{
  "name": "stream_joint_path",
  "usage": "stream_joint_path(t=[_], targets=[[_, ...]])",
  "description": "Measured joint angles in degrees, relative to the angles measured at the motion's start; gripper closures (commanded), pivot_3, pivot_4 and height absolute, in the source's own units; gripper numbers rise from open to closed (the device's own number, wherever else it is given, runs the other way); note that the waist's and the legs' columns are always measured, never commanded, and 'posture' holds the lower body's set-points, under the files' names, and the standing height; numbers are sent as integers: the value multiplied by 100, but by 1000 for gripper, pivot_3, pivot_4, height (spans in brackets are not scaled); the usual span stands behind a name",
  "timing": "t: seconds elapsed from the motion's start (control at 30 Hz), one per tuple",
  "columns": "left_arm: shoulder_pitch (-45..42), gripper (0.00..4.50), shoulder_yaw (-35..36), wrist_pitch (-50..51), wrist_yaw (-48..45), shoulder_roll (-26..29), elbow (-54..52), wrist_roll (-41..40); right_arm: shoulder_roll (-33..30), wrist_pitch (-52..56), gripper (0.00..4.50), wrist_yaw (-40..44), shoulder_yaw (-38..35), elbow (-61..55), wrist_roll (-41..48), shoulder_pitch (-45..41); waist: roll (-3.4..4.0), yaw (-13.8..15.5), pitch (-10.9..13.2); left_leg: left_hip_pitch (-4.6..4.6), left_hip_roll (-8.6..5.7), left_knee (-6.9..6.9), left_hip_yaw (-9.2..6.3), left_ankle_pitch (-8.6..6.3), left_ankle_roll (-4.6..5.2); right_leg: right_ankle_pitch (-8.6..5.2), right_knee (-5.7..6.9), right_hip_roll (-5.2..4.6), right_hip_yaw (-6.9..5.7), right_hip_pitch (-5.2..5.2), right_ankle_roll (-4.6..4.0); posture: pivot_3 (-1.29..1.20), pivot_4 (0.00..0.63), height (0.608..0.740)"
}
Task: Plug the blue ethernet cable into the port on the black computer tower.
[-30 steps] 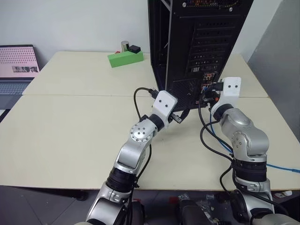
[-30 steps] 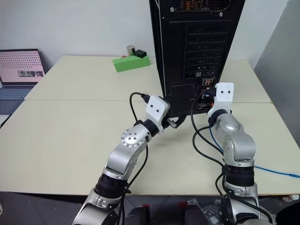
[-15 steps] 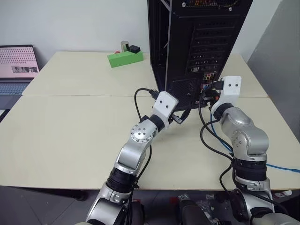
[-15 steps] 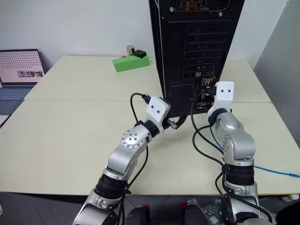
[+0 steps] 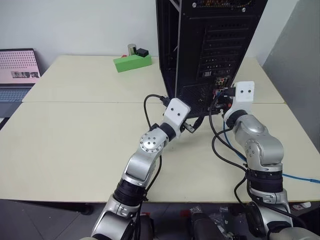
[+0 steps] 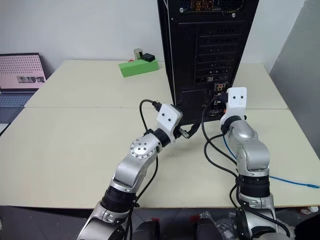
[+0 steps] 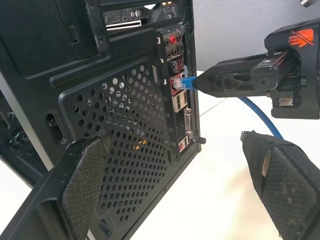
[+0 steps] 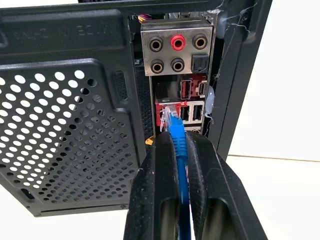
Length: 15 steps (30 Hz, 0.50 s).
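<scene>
Right wrist view: bright-blue ethernet cable [image 8: 179, 145]

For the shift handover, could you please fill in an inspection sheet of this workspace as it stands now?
Surface: pale table, seam across it, mostly bare.
Job's things: black computer tower upright at the far side; blue ethernet cable with its clear plug at the port in the rear panel; full seating cannot be told.
Clutter: green block with small items on it, far side.
Grippers: right end effector shut on the cable; left end effector open, fingers astride the tower's lower rear corner.
Cables: blue cable trails off the table's right side; black arm cables.
Surroundings: laptop at left, white wall.
</scene>
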Motion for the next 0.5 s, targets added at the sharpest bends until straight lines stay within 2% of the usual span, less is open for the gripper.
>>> stream_joint_path(t=[0.5], targets=[[0, 68, -6, -3, -1, 8, 0, 0, 85, -20, 4500, 40, 179, 0, -123, 63, 0, -3, 0, -3, 0, 0, 0, 0, 0, 0, -2, 0, -1, -1, 0, 0, 150, 740]])
